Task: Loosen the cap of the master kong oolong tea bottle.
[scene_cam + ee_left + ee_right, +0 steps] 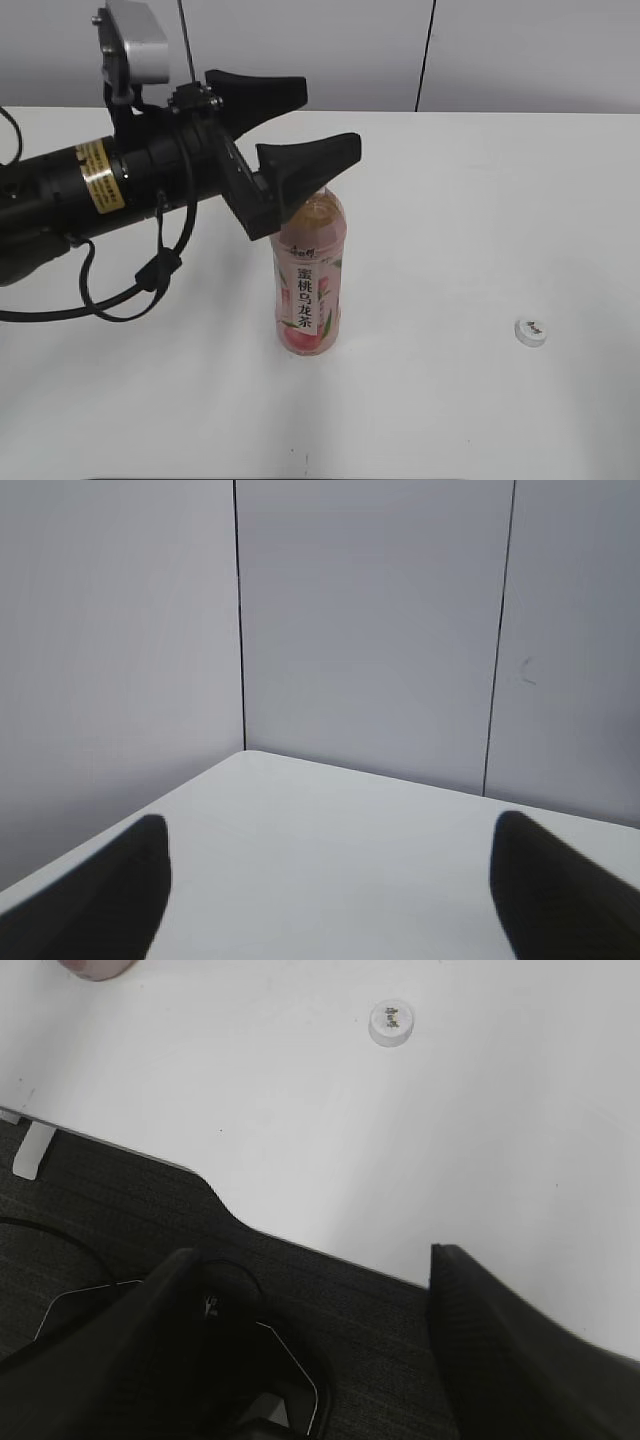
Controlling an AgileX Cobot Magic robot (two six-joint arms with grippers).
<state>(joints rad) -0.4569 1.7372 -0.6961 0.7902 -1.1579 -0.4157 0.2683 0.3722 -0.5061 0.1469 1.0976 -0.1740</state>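
The master kong oolong tea bottle (309,280) stands upright mid-table, with amber tea and a pink peach label. Its neck is hidden behind my left gripper's near finger. The white cap (530,331) lies on the table far to the bottle's right, apart from it. My left gripper (330,115) is open and empty, level with the bottle's top; the left wrist view shows only bare table between its fingers (335,865). My right gripper (310,1260) is open and empty over the table's front edge, with the cap (390,1022) ahead of it and the bottle's base (95,968) at the top left.
The white table (480,200) runs back to grey wall panels (370,630). In the right wrist view the table's front edge (230,1210) borders dark carpet with cables and black hardware below.
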